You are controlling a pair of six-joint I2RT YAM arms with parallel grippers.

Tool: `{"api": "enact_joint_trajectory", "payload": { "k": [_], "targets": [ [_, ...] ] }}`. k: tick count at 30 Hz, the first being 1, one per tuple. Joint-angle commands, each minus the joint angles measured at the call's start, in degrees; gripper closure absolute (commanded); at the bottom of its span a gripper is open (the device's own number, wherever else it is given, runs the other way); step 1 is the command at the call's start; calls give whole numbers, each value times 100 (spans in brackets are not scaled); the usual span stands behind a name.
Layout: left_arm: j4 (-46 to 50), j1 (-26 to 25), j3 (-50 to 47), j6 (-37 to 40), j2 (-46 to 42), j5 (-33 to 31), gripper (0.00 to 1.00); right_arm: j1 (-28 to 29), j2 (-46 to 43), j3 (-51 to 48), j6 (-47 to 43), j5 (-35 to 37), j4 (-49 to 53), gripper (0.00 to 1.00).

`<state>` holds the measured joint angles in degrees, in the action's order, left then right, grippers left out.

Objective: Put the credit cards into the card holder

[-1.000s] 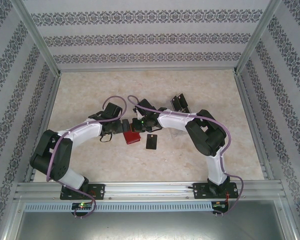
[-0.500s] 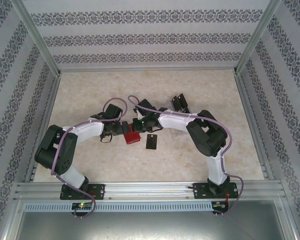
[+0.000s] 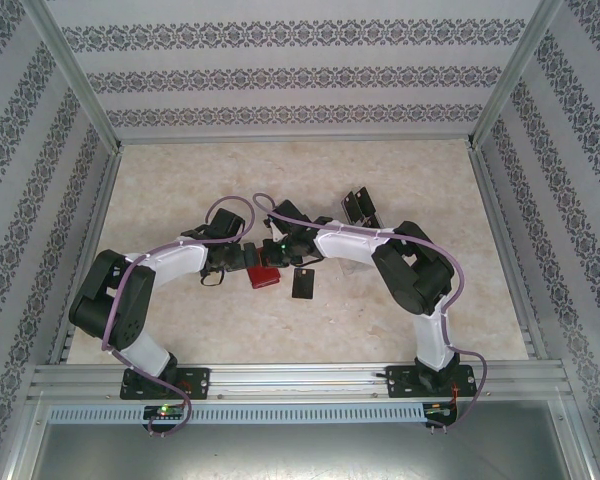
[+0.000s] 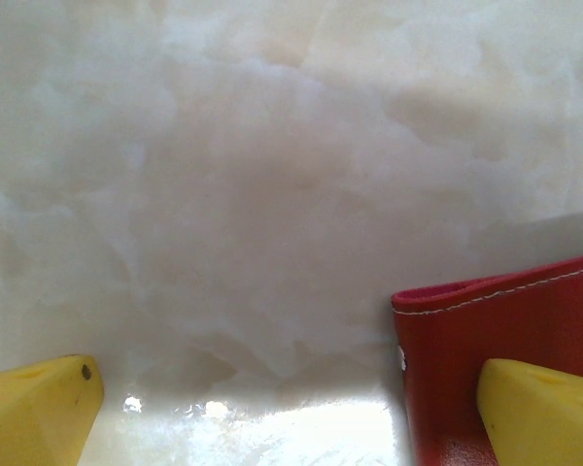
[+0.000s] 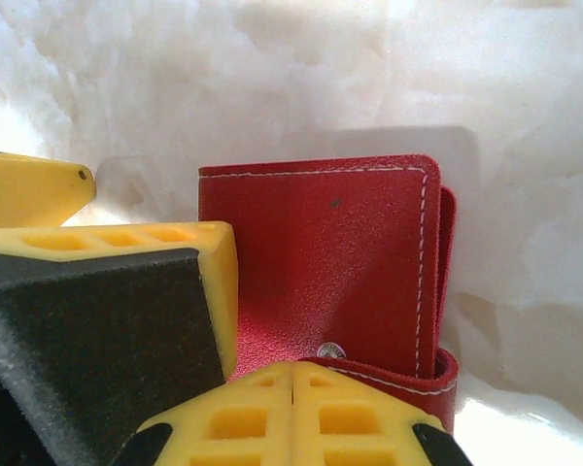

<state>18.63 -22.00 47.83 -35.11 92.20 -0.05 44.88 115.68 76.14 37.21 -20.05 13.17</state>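
Left gripper (image 4: 287, 422): fingers spread wide and gripping nothing. One yellow tip is over the bare marble table (image 4: 272, 194). The other is above the red card holder (image 4: 496, 311), whose edge reaches in between them.

Right gripper (image 5: 291, 417): fingers pressed together, with the tips at the near flap of the card holder. Whether they pinch it cannot be told.

The card holder lies mid-table between the two grippers. One black credit card (image 3: 304, 284) lies flat just to its right, apart from it. More black cards (image 3: 360, 207) stand farther back on the right.
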Motion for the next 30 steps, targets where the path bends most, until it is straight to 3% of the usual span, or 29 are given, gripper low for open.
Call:
{"api": "enact_joint_trajectory", "payload": {
  "k": [1, 18, 30],
  "targets": [
    [-70, 61, -201, 29, 105, 133, 0, 66, 34, 190, 27, -66, 81, 100],
    [-66, 63, -232, 29, 79, 137, 0, 40, 354, 60, 41, -18, 96, 100],
    [-94, 62, -299, -10, 35, 177, 0, -99, 627, 20, 70, 524, 465, 100]
  ]
}}
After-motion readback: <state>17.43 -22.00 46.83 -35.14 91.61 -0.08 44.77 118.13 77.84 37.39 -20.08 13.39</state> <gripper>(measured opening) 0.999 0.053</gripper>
